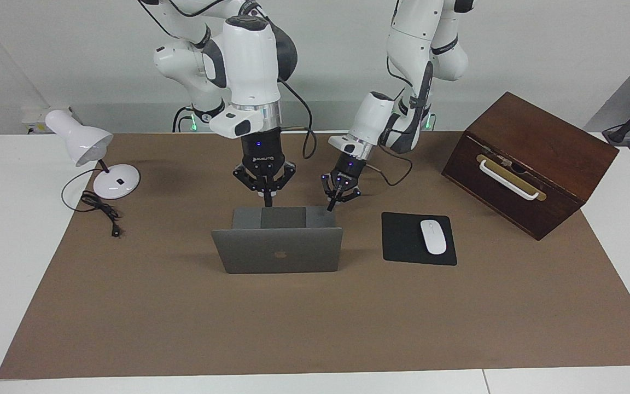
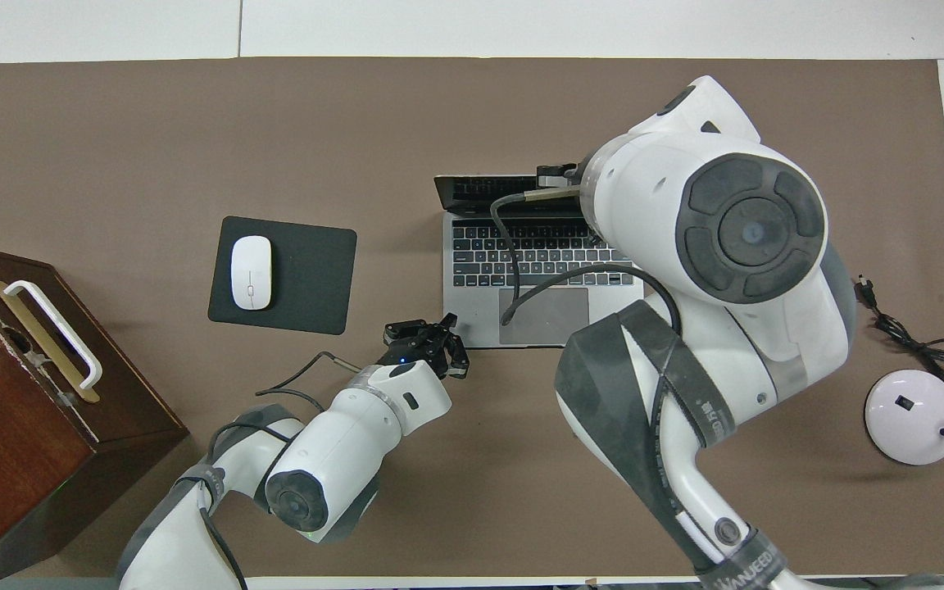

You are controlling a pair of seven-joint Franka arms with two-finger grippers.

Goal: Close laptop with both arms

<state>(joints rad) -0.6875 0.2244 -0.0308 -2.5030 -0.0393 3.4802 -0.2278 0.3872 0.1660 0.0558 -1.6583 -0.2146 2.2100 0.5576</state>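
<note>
The silver-grey laptop [image 1: 278, 251] stands open in the middle of the brown mat, its lid upright with the logo facing away from the robots. Its keyboard deck [image 2: 480, 270] lies toward the robots. My right gripper [image 1: 265, 203] points down at a slant over the deck, fingertips together and holding nothing; in the overhead view the arm's own bulk hides it. My left gripper [image 1: 330, 208] is also shut and empty. It slants down to the deck's corner [image 2: 449, 338] nearest the robots at the left arm's end. I cannot tell whether it touches.
A black mousepad [image 1: 402, 241] with a white mouse [image 1: 433, 236] lies beside the laptop toward the left arm's end. A brown wooden box [image 1: 528, 164] stands past it. A white desk lamp [image 1: 93, 150] and its cable [image 1: 101, 210] sit at the right arm's end.
</note>
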